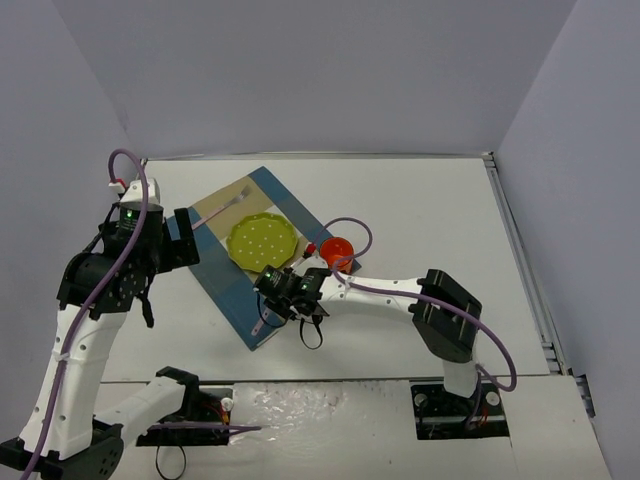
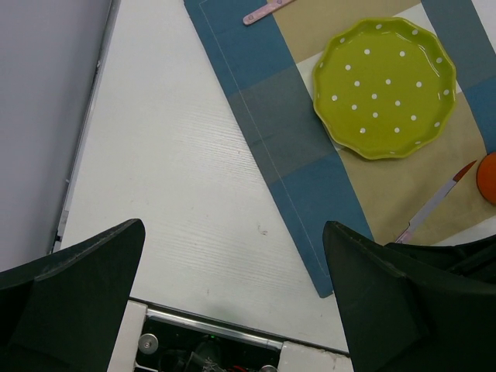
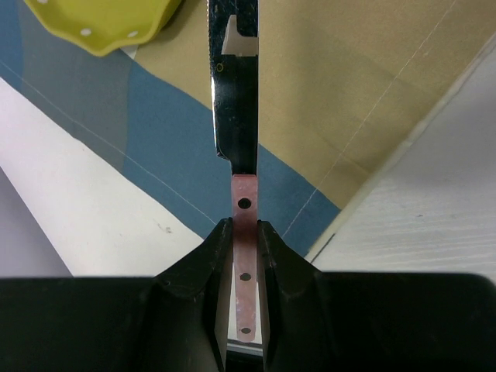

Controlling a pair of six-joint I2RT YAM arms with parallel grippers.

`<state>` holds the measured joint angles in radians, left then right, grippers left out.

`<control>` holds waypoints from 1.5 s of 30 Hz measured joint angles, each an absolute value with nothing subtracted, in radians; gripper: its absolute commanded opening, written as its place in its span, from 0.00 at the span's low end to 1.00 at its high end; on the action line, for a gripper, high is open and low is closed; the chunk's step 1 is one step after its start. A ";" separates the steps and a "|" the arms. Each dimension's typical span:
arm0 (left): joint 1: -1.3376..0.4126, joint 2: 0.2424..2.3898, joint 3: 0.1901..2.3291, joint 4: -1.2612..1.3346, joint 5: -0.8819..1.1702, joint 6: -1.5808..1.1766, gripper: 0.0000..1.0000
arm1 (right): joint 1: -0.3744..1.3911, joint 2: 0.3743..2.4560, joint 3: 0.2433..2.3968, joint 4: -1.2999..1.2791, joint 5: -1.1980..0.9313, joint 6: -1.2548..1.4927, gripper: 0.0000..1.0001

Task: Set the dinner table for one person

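The right fingers [image 3: 198,271] are clamped on the pink handle of a knife [image 3: 235,116], its blade reaching out over the placemat [image 3: 372,85]. The white counter [image 1: 430,210] lies under both. The left fingers [image 2: 77,271] stand wide apart above bare counter, beside the placemat's edge.

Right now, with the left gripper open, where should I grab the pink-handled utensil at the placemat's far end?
Grip the pink handle from straight above, left gripper closing across its narrow width; it lies flat on the placemat, so side approaches probably fail.
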<state>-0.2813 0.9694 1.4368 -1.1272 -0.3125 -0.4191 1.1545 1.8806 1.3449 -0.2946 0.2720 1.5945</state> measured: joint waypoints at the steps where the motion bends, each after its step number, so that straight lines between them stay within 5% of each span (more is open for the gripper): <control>1: -0.281 0.966 1.437 -1.128 -0.312 -0.419 0.97 | 1.155 1.883 1.345 -0.294 0.278 1.615 0.00; 39: -0.281 0.918 1.428 -1.148 -0.285 -0.408 0.97 | 1.066 2.067 1.404 -0.269 0.289 1.840 0.00; 45: -0.281 0.918 1.428 -1.148 -0.285 -0.408 0.97 | 1.066 2.067 1.404 -0.269 0.290 1.866 0.16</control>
<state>-0.2813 0.9176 1.4284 -1.1481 -0.2848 -0.4080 1.0664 2.0670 1.4036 -0.2691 0.2901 1.8661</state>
